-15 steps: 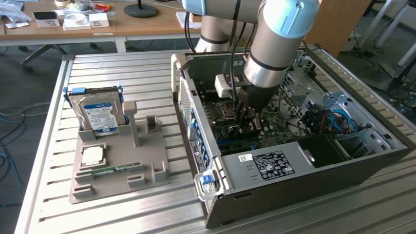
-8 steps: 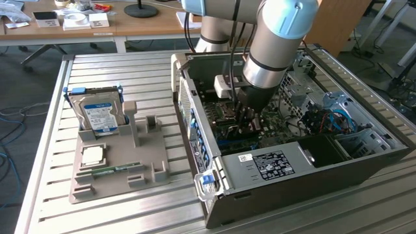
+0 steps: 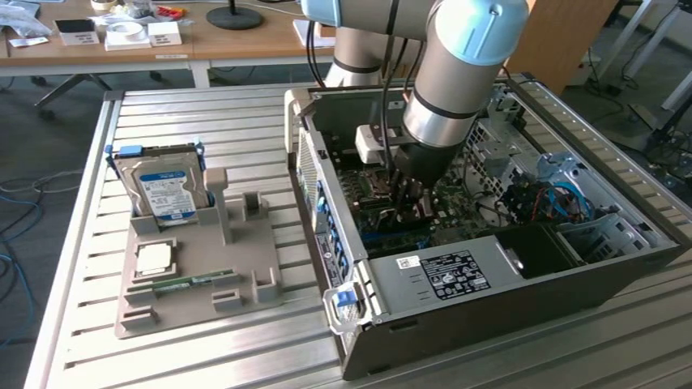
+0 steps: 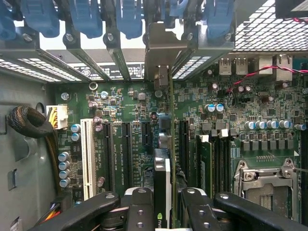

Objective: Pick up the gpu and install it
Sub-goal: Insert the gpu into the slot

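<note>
The hand [image 4: 163, 204] is closed partway on the gpu [image 4: 162, 178], its two black fingers [image 4: 139, 207] pressing the card's upper edge from either side. In the wrist view the card stands on edge, seen along its length, with its pale metal bracket [image 4: 161, 48] reaching the row of rear slot openings under the blue clips [image 4: 127, 17]. The card sits over the motherboard [image 4: 125, 110], in line with a place several slots to the right of the white slot [image 4: 88, 159]; whether its lower edge is fully seated in a slot cannot be told.

In the exterior view the arm [image 3: 454, 73] reaches down into the open case [image 3: 476, 284], and the hand [image 3: 411, 198] is low inside it, close above the motherboard [image 3: 378, 219]. The case lies on its side on the ribbed metal surface [image 3: 194, 113], its open face upward. Inside it, beside the hand, are the grey power supply [image 3: 454, 271] with its black label, a tangle of blue and dark cables [image 3: 540, 198] and the metal drive bays [image 3: 605, 231] at the far end from the rear slots.

To the exterior view's left of the case, a grey holder tray [image 3: 184, 316] rests on the surface. In it a hard drive [image 3: 162, 190] with a blue-white label stands upright at the back, a square processor [image 3: 155, 258] lies flat in front of it, and a narrow green RAM stick [image 3: 184, 284] lies nearest the front. The upright slot [image 3: 243, 211] beside the hard drive holds nothing.
</note>
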`<state>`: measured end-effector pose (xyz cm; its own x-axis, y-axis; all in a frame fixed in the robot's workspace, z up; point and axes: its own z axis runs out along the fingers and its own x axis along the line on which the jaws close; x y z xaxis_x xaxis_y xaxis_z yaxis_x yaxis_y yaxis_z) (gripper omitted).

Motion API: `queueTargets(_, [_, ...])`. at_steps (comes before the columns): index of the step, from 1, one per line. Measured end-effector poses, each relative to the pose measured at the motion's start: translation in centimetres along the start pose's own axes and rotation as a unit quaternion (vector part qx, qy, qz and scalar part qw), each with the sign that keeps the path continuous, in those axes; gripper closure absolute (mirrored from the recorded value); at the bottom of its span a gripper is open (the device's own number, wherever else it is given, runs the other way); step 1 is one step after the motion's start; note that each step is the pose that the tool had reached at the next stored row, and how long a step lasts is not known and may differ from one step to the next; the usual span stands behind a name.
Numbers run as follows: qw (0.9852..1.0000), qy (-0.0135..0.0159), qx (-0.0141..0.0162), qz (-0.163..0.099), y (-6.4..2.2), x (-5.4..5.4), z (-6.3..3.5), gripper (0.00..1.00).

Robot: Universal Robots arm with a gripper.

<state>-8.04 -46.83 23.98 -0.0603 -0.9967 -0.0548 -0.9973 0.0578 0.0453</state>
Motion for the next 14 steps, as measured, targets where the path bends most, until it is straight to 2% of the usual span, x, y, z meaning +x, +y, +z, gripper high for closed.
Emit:
queueTargets(11, [1.0000, -0.0005, -0.0005, 0.000, 0.04, -0.01, 0.03, 0.73])
queueTargets(12, [1.0000, -0.0004, 0.0001, 0.000, 0.03, 0.00, 0.04, 0.72])
queueTargets(13, [1.0000, -0.0004, 0.0002, 0.000, 0.03, 0.00, 0.04, 0.67])
queueTargets(14, [1.0000, -0.0001, 0.0001, 0.000, 0.01, 0.00, 0.01, 0.67])
